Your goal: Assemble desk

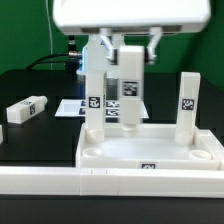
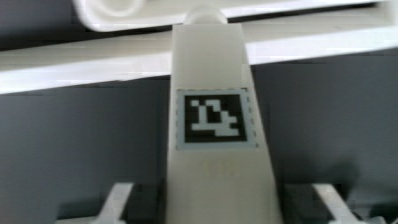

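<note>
- The tabletop [image 1: 150, 153] lies flat in the lower centre of the exterior view. It is a white tray with a raised rim and round sockets showing at its near corners.
- The held leg [image 1: 130, 95] hangs upright over the far part of the tray, a little toward the exterior view's left of its middle. Whether its lower end touches the tray floor cannot be told.
- In the wrist view this same leg fills the centre of the frame and shows a square black-and-white tag [image 2: 214, 118]. The long white rail crosses behind it.
- The gripper [image 1: 128, 58] sits in the upper centre of the exterior view, its claw clamped on the upper end of the held leg. In the wrist view one of the fingers [image 2: 118, 205] shows on each side of the leg.
- The left leg [image 1: 93, 100] stands upright at the tray's far corner on the exterior view's left, just beside the held leg.
- The right leg [image 1: 188, 105] stands upright at the far corner on the exterior view's right, well apart from the held leg.
- The fourth leg [image 1: 25, 108] lies on its side at the left edge of the exterior view, well apart from the tray.
- The marker board [image 1: 68, 106] lies flat behind the left leg.
- All of this rests on a black table [image 1: 35, 140].
- A long white rail [image 1: 60, 186] runs across the bottom of the exterior view, just in front of the tray.
</note>
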Motion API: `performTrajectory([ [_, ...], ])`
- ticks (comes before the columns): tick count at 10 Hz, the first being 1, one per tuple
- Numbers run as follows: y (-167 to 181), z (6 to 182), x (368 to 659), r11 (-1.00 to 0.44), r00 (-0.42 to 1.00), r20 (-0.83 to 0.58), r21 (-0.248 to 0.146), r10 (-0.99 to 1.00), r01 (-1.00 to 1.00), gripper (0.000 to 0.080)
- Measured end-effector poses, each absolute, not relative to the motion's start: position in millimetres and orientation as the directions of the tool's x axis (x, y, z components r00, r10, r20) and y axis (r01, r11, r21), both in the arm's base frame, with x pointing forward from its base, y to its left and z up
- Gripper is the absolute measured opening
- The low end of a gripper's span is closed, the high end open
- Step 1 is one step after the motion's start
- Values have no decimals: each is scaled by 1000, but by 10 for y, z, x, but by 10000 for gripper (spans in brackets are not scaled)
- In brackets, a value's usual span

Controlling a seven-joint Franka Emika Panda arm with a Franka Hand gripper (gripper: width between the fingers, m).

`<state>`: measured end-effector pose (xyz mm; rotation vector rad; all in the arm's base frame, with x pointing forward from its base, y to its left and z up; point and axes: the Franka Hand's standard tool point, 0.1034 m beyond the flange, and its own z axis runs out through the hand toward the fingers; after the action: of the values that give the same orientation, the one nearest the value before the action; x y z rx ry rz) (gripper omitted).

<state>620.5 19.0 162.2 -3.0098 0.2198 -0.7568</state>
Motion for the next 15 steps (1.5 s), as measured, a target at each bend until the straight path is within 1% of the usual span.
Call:
performTrajectory([
  [2,149,1615,6200,-989,872,467,-62,-147,-134,290],
  [4,201,1614,6200,-988,870,468,-68,-154,-138,290],
  [6,700,1605,6166,-992,873,472,-83,-124,-96,290],
  [7,936,1576,6155,-995,878,471,-76,-87,-58,290],
  [12,899,1560,6180,-997,849,522,-57,-80,-58,290],
  [13,962,1496,6150,-998,851,522,-43,-53,-36,290],
  [15,1061,1438,6110,-999,857,514,-40,-38,-20,290],
])
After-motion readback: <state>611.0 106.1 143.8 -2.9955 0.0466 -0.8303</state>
